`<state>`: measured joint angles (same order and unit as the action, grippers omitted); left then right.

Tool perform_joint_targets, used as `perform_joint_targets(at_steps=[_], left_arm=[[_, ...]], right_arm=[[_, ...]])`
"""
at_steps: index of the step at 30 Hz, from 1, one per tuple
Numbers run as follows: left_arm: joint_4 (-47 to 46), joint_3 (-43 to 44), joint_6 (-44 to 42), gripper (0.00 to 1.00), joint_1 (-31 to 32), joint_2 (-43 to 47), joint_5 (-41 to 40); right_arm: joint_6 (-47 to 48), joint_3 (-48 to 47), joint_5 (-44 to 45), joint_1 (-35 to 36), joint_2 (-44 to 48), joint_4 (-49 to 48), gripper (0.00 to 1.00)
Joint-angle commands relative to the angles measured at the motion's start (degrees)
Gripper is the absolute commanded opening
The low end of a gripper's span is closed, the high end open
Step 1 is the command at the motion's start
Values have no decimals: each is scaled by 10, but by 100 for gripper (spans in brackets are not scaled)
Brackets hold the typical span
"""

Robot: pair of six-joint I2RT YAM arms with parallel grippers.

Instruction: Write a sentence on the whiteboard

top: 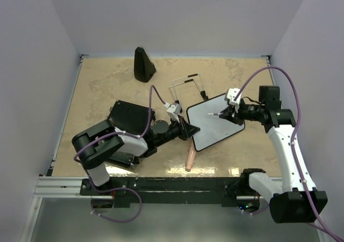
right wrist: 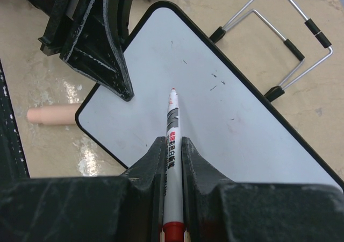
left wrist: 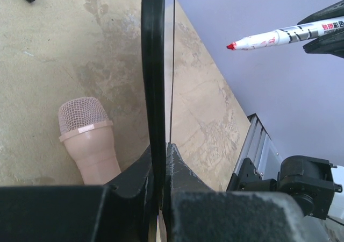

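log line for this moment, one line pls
left hand: shut on whiteboard edge | right hand: shut on red-tipped marker | marker tip: above board, not touching | board: no sentence yet

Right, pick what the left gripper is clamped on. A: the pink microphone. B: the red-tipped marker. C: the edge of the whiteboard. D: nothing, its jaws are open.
C: in the left wrist view the left gripper is shut on the black frame edge of the whiteboard, while the marker sits in the right gripper.
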<state>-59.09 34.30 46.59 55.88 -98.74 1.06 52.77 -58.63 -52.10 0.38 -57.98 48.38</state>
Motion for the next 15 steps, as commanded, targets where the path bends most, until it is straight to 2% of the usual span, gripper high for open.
perform_joint_targets(at_steps=[1,15], left_arm=[[-74,28,0,0,-4,-8,9],[-71,35,0,0,-6,-17,15]], right_arm=[[-13,5,-25,6,-14,-39,0],[-80,31,21,58,-30,-134,0]])
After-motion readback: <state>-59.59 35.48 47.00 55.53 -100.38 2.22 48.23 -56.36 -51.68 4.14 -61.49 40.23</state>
